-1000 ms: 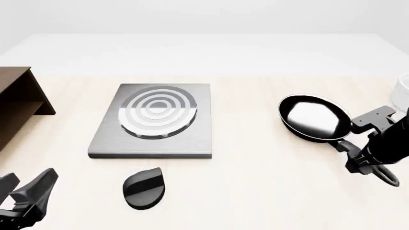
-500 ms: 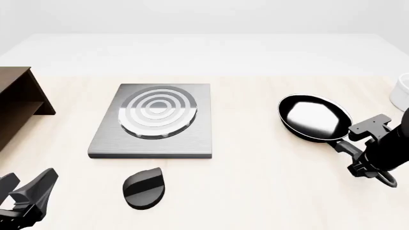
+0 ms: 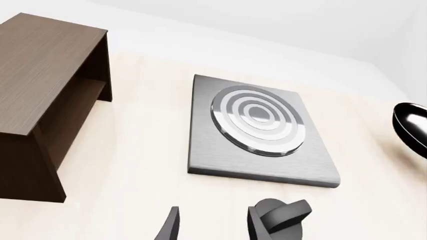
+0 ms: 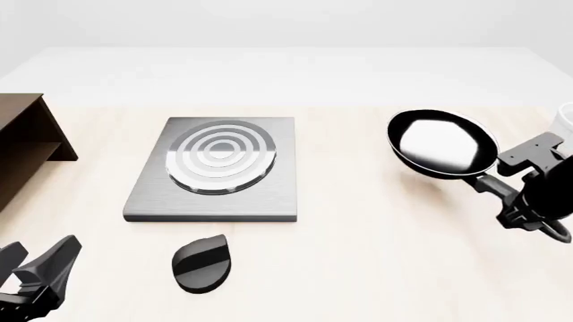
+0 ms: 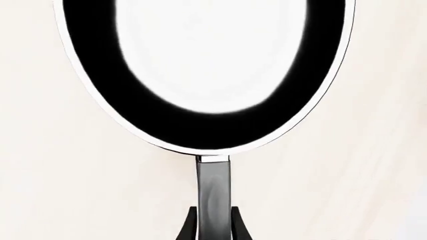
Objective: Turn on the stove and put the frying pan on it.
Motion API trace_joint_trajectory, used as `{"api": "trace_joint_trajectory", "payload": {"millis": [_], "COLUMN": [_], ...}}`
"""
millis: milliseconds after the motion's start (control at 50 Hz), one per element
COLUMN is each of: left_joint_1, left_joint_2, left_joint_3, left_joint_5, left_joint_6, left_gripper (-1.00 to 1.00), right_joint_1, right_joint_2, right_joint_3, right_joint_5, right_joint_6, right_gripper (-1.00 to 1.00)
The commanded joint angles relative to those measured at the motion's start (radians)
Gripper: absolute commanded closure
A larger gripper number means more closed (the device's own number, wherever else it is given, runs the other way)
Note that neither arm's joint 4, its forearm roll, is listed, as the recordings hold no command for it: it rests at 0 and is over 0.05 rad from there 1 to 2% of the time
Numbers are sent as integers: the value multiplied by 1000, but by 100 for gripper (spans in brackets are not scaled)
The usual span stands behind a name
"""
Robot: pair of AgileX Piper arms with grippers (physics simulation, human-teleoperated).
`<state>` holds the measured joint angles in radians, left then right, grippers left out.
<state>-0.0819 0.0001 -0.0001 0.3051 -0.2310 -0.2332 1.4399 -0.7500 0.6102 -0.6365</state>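
Observation:
The stove is a flat grey plate (image 4: 152, 201) with a ring burner (image 4: 222, 155), left of centre on the table. Its black teardrop knob (image 4: 202, 263) lies apart, in front of the plate. The glossy black frying pan (image 4: 441, 144) hangs a little above the table at the right. My right gripper (image 4: 514, 198) is shut on its handle (image 4: 490, 184). The right wrist view shows the pan (image 5: 200, 127) and its handle (image 5: 213, 187) between the fingers. My left gripper (image 4: 36, 268) is open and empty at the near left. Its wrist view shows the plate (image 3: 220, 155), the knob (image 3: 293, 212) and the pan's edge (image 3: 412, 125).
A brown wooden shelf (image 4: 23, 144) stands at the table's left edge; it also shows in the left wrist view (image 3: 47, 100). A white object (image 4: 564, 124) shows partly at the right edge behind the right arm.
My right gripper has risen with the frying pan, which has left the table and now casts a shadow under it. The left arm, the stove and the knob have not moved.

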Motion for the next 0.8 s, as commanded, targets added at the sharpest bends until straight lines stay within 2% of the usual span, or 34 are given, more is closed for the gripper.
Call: {"api": "trace_joint_trajectory", "payload": {"millis": [20,120,180,200,460,800], "left_joint_1": [-1,-2,-2,-2,-6,-10], "left_joint_2": [0,0,0,0,0,0], "left_joint_3": [0,0,0,0,0,0], "left_joint_5": [-1,-2,-2,-2,-6,-7], "left_joint_6": [0,-1,-2,-3,-6,-5], "left_gripper": [-100,-100,-100,-100,-100,-100], "right_joint_1": [70,106,138,157,241,395], "right_joint_2": [-107,-131,-137,-141,-131,29], "right_joint_3": [-38,-33,-47,-48,-111,-285], "right_joint_5": [72,82,96,99,127,165], "right_joint_6": [25,-4,11,-4,-31,-31], "right_gripper": [100,100,100,100,100,100]}}
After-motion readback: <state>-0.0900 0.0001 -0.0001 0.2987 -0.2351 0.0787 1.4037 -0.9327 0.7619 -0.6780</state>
